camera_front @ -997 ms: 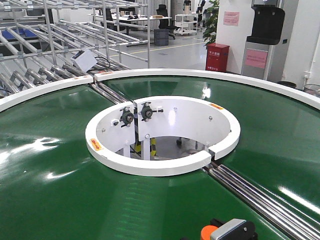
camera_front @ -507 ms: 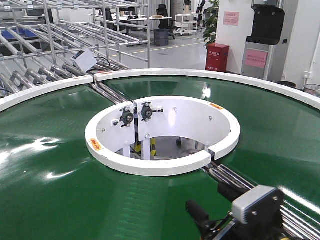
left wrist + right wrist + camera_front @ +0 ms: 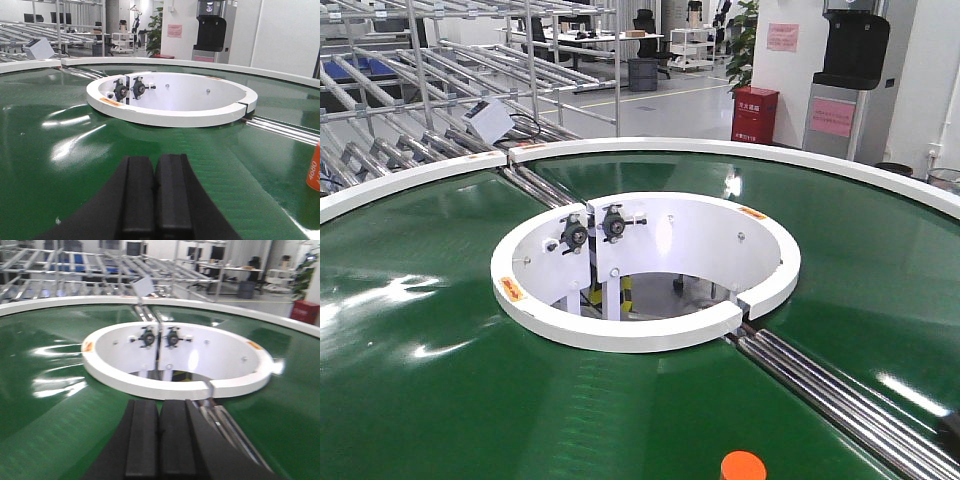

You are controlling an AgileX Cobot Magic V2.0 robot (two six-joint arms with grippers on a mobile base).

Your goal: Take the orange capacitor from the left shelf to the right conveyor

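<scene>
Change: half a second ago the right arm stood over the near belt; now it is almost gone from the front view, leaving the orange capacitor (image 3: 743, 466) free.
Capacitor: upright on the right conveyor (image 3: 440, 400), beside the steel rollers (image 3: 840, 400); delivery looks done.
Jaws: left gripper (image 3: 156, 187) together, empty; right gripper (image 3: 159, 435) together, empty.

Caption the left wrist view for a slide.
Shut left gripper fingers above the green conveyor belt, orange capacitor standing at right edge.

Carrier: the right conveyor (image 3: 440, 400), a round dark green belt with a white outer rim.
Centre: white central ring (image 3: 620, 335), open in the middle.
Rollers: steel rollers (image 3: 840, 400) run from the ring toward 4 o'clock.
On the belt: the orange capacitor (image 3: 743, 466), upright at 6 o'clock, near the rollers.
</scene>
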